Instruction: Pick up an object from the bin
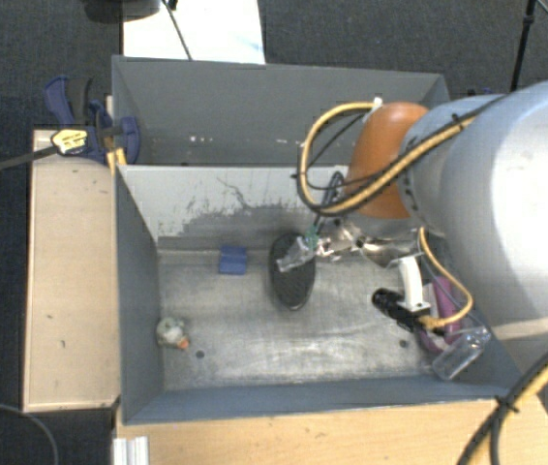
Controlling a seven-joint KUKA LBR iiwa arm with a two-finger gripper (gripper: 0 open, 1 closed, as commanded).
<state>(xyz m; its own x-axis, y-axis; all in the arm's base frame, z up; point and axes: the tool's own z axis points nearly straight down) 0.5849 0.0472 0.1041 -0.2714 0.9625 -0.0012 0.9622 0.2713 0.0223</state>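
Dark grey oval lump [291, 284], lying mid-floor in grey metal bin [138, 289], not yet lifted. Hand [309, 250] low over its upper end; open or closed, impossible to tell. Left to do, seemingly: grip, lift.

Arm [506, 192] from right, tool [306, 251] low.

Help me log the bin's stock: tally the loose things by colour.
Blue block: 1
Black oval thing: 1
Pale thing with orange tip: 1
Black-and-white thing: 1
Purple thing: 1
Clear thing: 1
Total: 6; more may hide under the arm.
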